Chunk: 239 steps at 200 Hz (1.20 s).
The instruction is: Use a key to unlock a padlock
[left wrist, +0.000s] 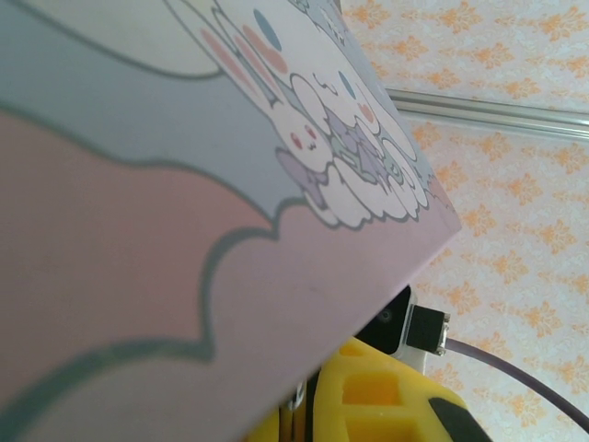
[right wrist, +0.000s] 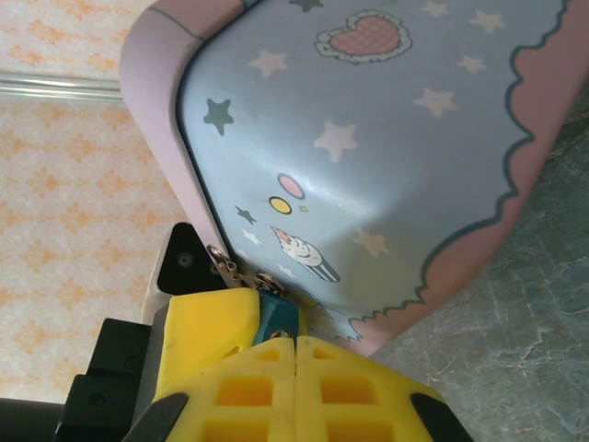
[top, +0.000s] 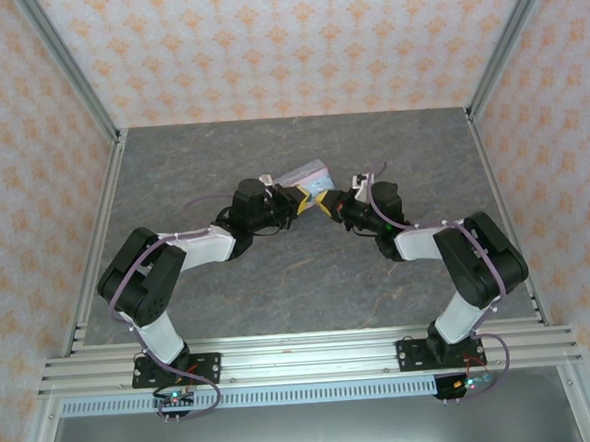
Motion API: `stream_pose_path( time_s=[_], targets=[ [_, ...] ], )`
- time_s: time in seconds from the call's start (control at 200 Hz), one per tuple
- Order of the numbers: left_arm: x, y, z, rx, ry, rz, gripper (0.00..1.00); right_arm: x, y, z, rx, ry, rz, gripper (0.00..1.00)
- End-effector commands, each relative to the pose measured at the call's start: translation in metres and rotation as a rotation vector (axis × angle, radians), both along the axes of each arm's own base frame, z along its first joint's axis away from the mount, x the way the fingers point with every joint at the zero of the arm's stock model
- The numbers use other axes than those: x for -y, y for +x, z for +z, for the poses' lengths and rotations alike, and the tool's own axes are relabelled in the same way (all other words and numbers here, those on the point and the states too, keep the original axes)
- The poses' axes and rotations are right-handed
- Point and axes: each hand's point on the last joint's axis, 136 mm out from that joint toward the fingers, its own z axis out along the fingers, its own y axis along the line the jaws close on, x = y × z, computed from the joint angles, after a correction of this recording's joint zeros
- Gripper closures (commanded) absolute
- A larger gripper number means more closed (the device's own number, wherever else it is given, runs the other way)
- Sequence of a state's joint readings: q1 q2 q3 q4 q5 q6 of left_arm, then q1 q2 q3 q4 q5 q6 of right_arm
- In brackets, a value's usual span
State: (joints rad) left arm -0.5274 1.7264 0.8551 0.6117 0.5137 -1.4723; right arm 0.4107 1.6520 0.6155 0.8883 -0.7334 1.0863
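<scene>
Padlock (right wrist: 276, 318) at my left pincer
It seems clamped on it, against the tin (right wrist: 386, 138); my right pincer is shut.

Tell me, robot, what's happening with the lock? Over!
Left fingers shut on padlock, against tin. Right fingers shut. Tin crowds both wrist cameras.

The tin (top: 309, 174) lies behind the left gripper (top: 299, 203) and right gripper (right wrist: 296, 345), padlock (right wrist: 277, 315) against it.
</scene>
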Motion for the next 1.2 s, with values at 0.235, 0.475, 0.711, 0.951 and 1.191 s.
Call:
stream_pose_path(
  time_s=[0.235,0.475,0.711,0.951,1.191],
  targets=[
    [0.041,-0.041,0.043,0.090,-0.092,-0.233,1.00,-0.012,0.010,0.044,0.124,0.085,0.027,1.00],
    [0.042,-0.041,0.049,0.096,-0.113,-0.229,1.00,-0.017,0.015,0.065,0.085,0.226,0.027,1.00],
    [0.042,-0.036,0.069,0.098,-0.231,-0.192,1.00,-0.017,0.015,0.070,0.088,0.230,0.035,1.00],
    [0.042,-0.038,0.078,0.115,-0.220,-0.202,1.00,-0.009,0.021,0.063,0.079,0.215,0.020,1.00],
    [0.042,-0.043,0.070,0.100,-0.185,-0.222,1.00,-0.004,0.028,0.053,0.070,0.166,0.028,1.00]
  ],
)
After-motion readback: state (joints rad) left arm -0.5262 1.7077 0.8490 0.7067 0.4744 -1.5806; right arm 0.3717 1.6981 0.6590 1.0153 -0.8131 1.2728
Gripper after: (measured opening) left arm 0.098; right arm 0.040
